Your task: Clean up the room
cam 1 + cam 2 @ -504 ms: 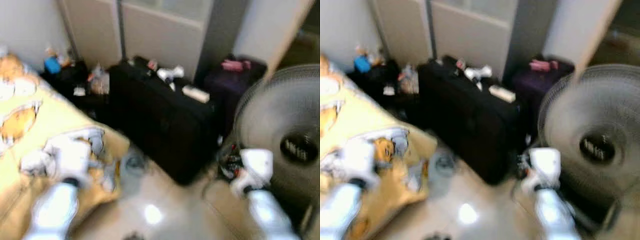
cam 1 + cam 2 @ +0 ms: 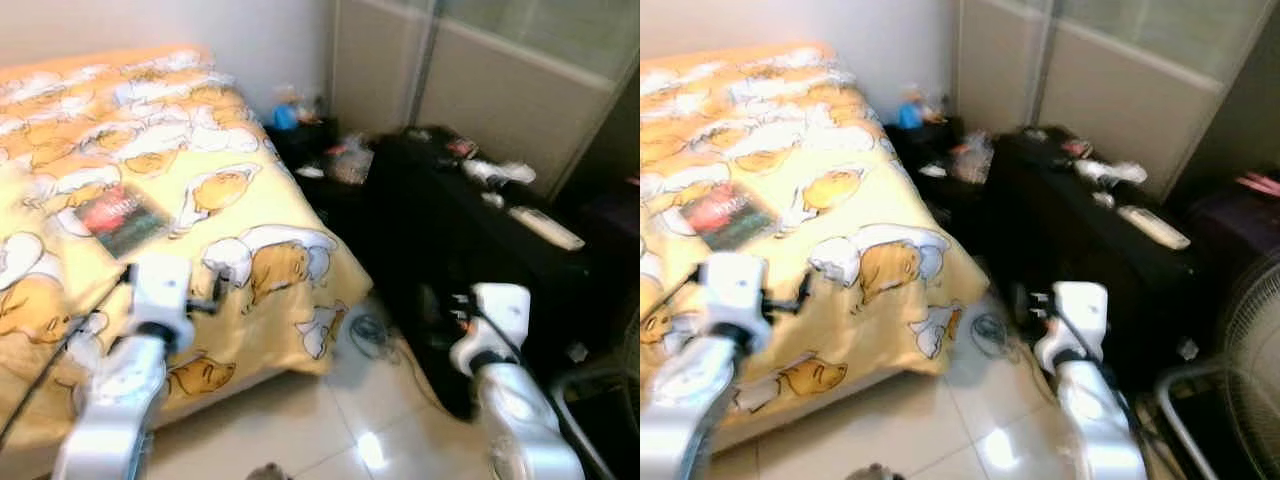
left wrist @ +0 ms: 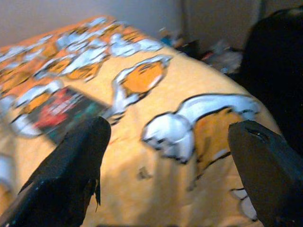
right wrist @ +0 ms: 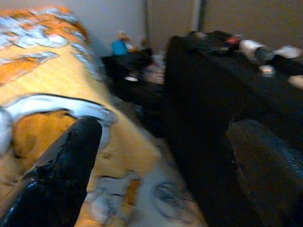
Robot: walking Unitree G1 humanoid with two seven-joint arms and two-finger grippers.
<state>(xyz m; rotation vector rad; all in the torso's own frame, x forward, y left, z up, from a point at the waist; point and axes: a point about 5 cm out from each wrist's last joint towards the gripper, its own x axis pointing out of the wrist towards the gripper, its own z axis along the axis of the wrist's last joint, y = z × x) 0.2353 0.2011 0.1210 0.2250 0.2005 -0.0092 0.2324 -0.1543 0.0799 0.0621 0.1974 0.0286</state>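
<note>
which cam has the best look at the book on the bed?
Left eye view: the book lies whole and unobstructed on the yellow bedspread. Right eye view shows it too, nearer the frame edge. Left wrist view catches it blurred, partly behind a claw finger.

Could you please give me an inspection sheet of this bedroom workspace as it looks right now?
Surface: bed under a yellow cartoon-print cover; pale glossy tile floor.
Job's things: book lying flat on the bed.
Clutter: black suitcase topped with a white remote and small items; more bits at the far corner.
Grippers: left tool open above the bed edge; right tool open, between bed and suitcase; both empty.
Cables: coiled cord on the floor at the bed corner.
Surroundings: sliding panels behind; fan at right.
</note>
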